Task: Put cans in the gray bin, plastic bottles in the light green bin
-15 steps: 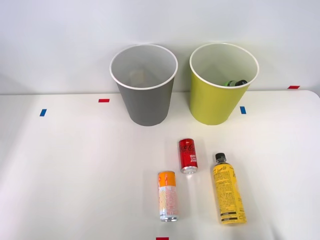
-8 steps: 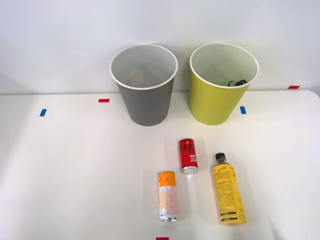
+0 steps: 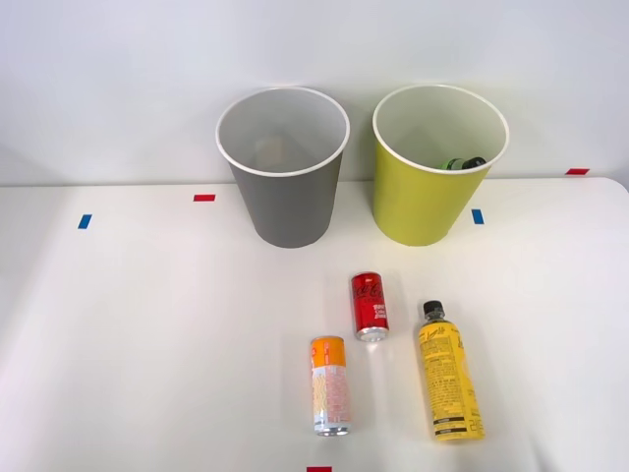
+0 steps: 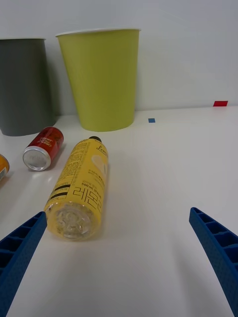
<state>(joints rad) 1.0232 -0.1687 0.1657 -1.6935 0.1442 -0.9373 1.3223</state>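
Observation:
A red can [image 3: 370, 306] [image 4: 43, 148] and an orange-topped can [image 3: 330, 385] [image 4: 2, 168] lie on the white table. Beside them lies a yellow-labelled plastic bottle [image 3: 449, 383] [image 4: 82, 187] with a black cap. At the back stand the gray bin [image 3: 284, 166] [image 4: 24, 86] and the light green bin [image 3: 433, 165] [image 4: 101, 78]. A dark green bottle [image 3: 462, 164] shows inside the light green bin. My right gripper [image 4: 119, 257] is open low over the table, its blue fingers [image 4: 20, 250] wide apart, the yellow bottle's base just ahead near one finger.
Small red tape marks [image 3: 203, 198] and blue tape marks [image 3: 478, 216] dot the table [image 3: 147, 324]. A pale wall rises right behind the bins.

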